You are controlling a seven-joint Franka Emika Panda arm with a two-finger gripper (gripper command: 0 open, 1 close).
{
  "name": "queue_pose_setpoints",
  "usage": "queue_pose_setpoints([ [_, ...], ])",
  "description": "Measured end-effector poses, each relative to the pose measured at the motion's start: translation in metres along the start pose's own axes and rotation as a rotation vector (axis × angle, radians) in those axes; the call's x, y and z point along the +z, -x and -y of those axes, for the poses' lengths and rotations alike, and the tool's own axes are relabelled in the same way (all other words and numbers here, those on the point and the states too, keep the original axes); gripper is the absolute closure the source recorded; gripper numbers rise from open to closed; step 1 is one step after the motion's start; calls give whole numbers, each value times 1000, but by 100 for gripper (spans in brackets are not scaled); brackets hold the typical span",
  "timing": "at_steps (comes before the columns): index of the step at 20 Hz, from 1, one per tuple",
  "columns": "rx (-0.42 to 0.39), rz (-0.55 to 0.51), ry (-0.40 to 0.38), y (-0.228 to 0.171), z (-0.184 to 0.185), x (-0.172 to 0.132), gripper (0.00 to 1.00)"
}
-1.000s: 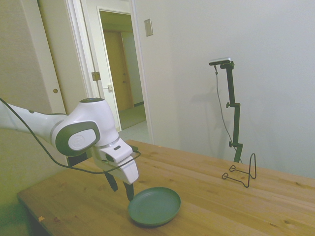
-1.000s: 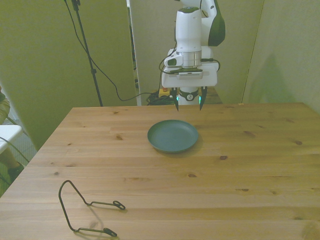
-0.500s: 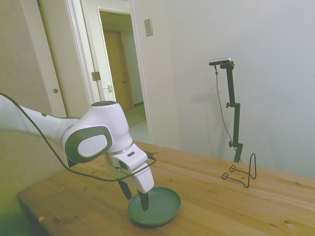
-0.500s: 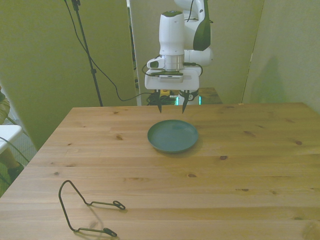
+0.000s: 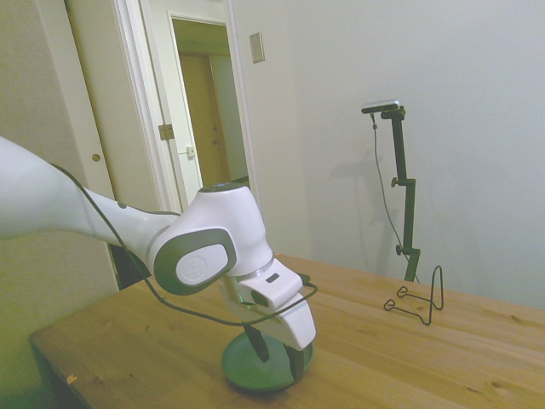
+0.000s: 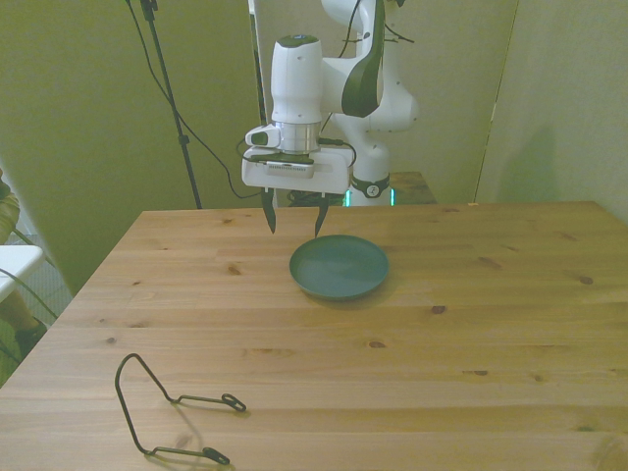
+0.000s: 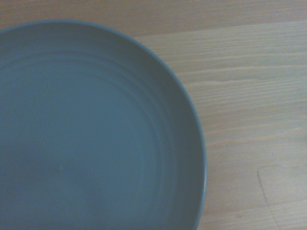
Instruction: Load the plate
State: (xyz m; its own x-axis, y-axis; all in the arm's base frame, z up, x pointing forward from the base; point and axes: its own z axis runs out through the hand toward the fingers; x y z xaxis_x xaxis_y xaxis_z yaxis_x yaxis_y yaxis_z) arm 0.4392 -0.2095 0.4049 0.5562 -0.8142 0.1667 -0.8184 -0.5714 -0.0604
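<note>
side view: gripper [image 5: 277,351] + wrist cover part of the plate [image 5: 243,375]. wrist view: plate cut off by frame edges, only part of rim visible, slightly soft.

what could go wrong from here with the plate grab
The open gripper sits toward the front view's left of the plate, one finger over the rim, one outside it. Closing off-centre may tip or skid the shallow plate on the table.
The rim is low, so a descending finger could strike the plate or the wood.
The wire stand stands at the opposite edge, so a weak pinch might slip during carry.
</note>
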Motion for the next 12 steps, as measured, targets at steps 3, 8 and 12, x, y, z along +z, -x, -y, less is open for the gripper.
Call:
queue_pose_setpoints([
  [3, 10, 2, 9, -13, 0, 8, 0],
  [8, 18, 4, 14, -21, -22, 19, 0],
  [12, 27, -8, 9, -27, -30, 19, 0],
])
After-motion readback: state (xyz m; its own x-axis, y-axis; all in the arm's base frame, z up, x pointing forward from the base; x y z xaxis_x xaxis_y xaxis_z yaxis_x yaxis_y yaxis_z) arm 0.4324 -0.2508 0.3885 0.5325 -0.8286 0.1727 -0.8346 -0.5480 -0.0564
